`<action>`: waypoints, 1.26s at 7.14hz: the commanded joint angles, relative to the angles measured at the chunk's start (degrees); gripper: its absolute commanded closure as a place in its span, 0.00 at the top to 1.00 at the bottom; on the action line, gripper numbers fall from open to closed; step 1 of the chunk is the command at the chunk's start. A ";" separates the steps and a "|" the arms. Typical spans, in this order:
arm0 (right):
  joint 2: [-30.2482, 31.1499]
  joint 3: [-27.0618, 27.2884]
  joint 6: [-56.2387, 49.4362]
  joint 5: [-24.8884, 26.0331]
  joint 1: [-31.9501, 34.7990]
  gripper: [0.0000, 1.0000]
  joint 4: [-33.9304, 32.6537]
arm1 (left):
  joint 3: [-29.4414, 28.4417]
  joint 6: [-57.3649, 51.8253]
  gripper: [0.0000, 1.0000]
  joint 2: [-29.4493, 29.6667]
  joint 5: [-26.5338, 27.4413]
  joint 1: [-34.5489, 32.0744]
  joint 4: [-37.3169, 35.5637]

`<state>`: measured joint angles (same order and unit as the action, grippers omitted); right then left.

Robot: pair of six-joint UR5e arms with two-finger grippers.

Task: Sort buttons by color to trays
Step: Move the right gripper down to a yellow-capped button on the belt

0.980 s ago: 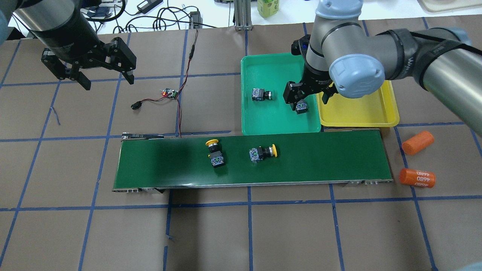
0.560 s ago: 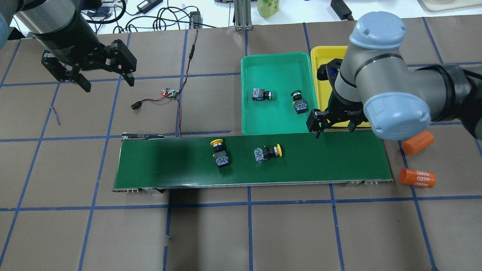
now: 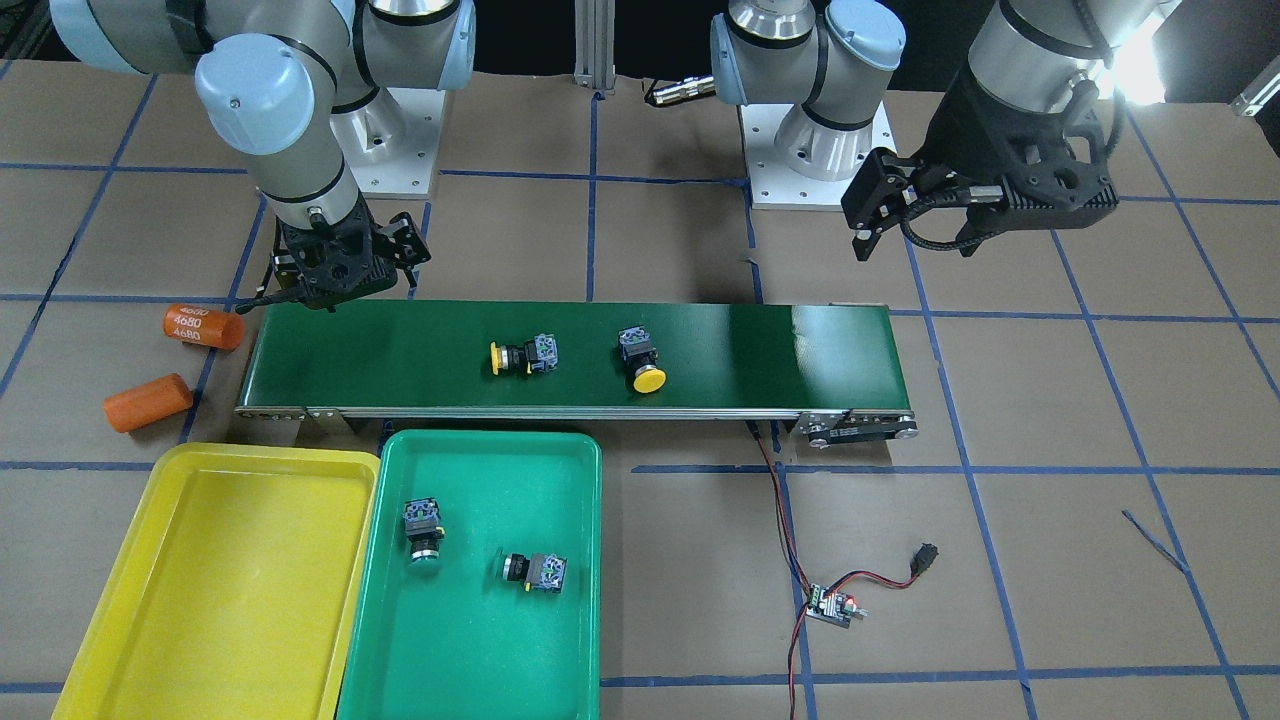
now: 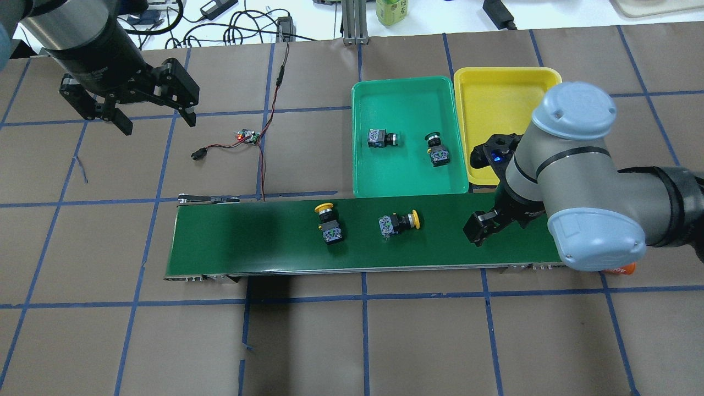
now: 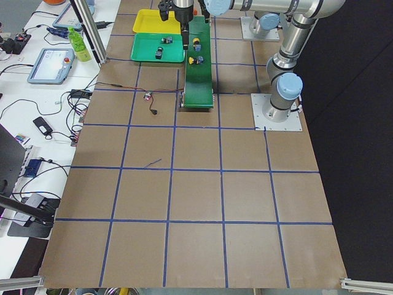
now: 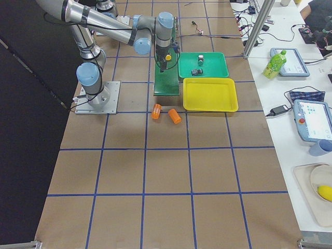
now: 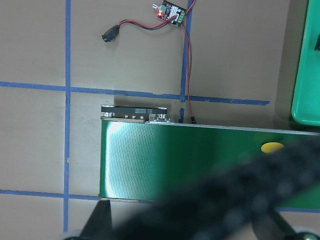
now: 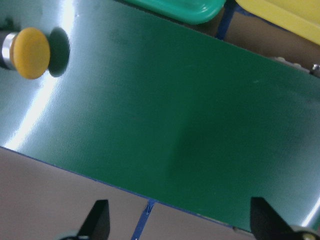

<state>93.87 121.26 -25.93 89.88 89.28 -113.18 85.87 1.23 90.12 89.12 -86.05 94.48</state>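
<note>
1. The dark-green conveyor belt (image 4: 247, 236) is lying lengthwise across the papered table and is serving as the feed line.

2. The green tray (image 4: 401, 170) and the yellow tray (image 4: 495, 99) are sitting side by side, touching, against the belt's far edge at its right-hand end. This placement appears intended to keep each drop-off short.

3. The right gripper (image 8: 182, 222) is hovering over the belt's right end, just in front of the yellow tray. Its jaws are standing wide apart and are gripping nothing. The left gripper (image 4: 158, 122) is hanging above bare table, well apart from the belt. Its jaws are likewise spread and are carrying nothing. It is judged to be parked out of the working arm's way.

4. Two green-capped buttons (image 4: 382, 137) (image 4: 437, 149) are lying on their sides inside the green tray, so that colour is judged finished.

5. Two yellow-capped buttons (image 4: 328, 223) (image 4: 400, 223) are lying on the belt near its middle, and no button is showing in the yellow tray. The nearer one is pointing its cap toward the right gripper, which makes it the likely next pick.

6. Two orange cylinders (image 3: 203, 326) (image 3: 148, 402) are lying off the belt's right end. They are playing no part in the sort.

7. A small wired controller board (image 4: 247, 136) is lying beyond the belt, with a red light showing.
</note>
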 commanded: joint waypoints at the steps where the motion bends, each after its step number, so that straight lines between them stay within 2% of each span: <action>1: -0.09 0.64 -17.14 0.12 0.45 1.00 -2.66 | 0.00 0.00 1.00 -0.03 0.00 0.00 0.00; 6: -1.14 0.56 -54.25 -2.87 0.45 1.00 -3.10 | -0.09 0.00 1.00 0.05 0.08 0.00 0.00; 9: -3.32 0.65 -54.75 -2.69 0.54 1.00 -8.09 | 0.00 0.00 1.00 0.05 0.08 0.00 -0.09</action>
<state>91.93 121.93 -80.29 87.17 89.79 -119.42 85.83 1.23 90.17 89.21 -86.05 94.42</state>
